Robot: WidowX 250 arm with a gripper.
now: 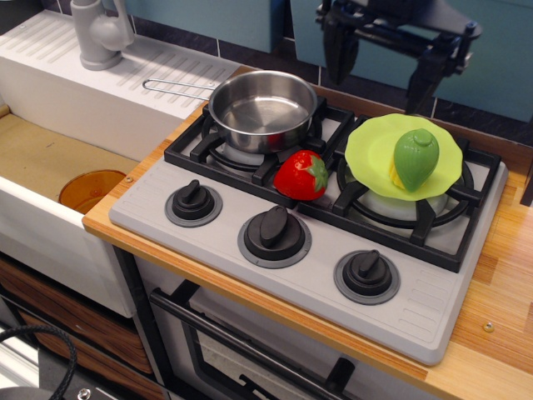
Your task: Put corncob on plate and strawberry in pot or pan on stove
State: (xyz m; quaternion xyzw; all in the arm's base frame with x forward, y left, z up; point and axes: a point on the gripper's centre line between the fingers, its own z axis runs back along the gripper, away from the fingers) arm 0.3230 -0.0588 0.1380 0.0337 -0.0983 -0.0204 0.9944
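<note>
Half the job looked done: the corncob (pixel 414 158) lay on the lime plate (pixel 366 150). Your step was the strawberry (pixel 301 175), resting on the stove (pixel 250 200) grate just beside the empty saucepan (pixel 262 108) (touching or not, I couldn't tell). You needed to come down squarely over it. Your gripper (pixel 376 71) hung high behind, fingers spread, holding nothing.

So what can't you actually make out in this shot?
- Arm above the gripper: cut off by the top edge.
- Burner under the plate: covered by it.
- Corncob kernels: mostly hidden by its husk.
- Strawberry far side: faces away.
- Orange dish: partly behind the sink wall.
</note>
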